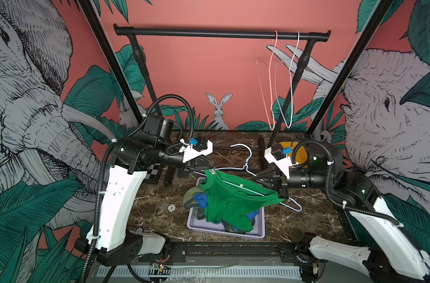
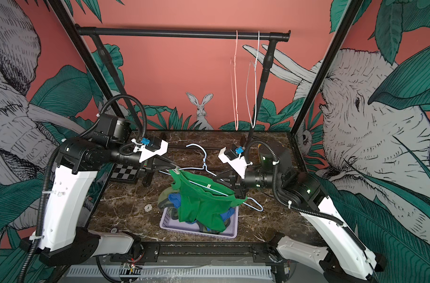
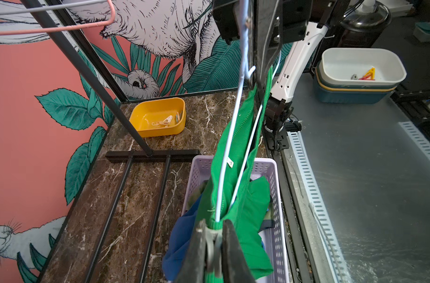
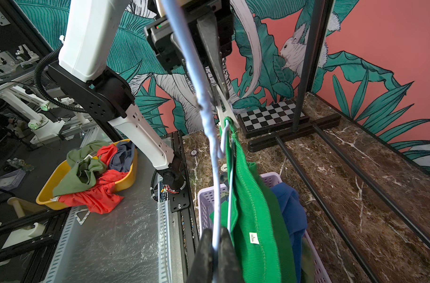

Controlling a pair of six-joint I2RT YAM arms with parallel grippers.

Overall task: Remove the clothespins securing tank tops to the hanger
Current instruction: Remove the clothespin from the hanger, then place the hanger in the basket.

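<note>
While my left fingers [image 3: 233, 250] are clenching the pale grey-beige plastic clothespin [image 3: 210, 245], it is pinning the bright green ribbed fabric tank top [image 3: 243, 201] to the pale blue wire hanger [image 4: 205, 110] at their tips. My right fingers [image 4: 227, 250] are grasping that hanger's wire. Blue fabric top [image 4: 287, 203] and olive fabric top [image 1: 190, 196] are lying beneath both, in the lilac perforated basket [image 3: 275, 196].

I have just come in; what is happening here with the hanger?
A blue wire hanger with a green tank top is held above the lavender basket. The right gripper is shut on its wire; the left gripper is shut on a grey clothespin on the top's strap, not yet pulled off.
</note>
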